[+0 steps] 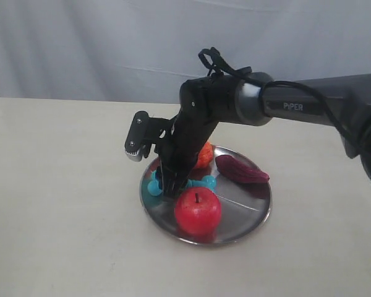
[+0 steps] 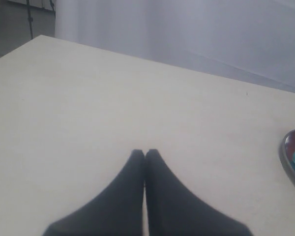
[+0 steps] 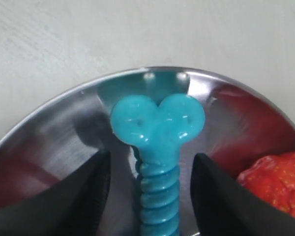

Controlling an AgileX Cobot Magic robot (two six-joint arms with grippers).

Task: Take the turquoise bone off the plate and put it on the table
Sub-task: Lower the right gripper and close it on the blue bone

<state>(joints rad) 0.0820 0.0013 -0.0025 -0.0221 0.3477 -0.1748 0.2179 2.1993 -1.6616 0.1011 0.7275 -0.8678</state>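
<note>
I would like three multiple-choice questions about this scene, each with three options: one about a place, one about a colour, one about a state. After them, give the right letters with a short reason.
1. Where does the turquoise bone lie?
A. on the plate
B. outside the plate
C. lifted in the air

2. What colour is the apple?
A. green
B. red
C. yellow

3. How is the right gripper?
A. shut on the apple
B. shut on nothing
C. open, straddling the bone's shaft

Answers: 1 A, metal shows under and around the bone. 2 B, its skin is bright red. 3 C, gaps show on both sides of the ribbed shaft.
</note>
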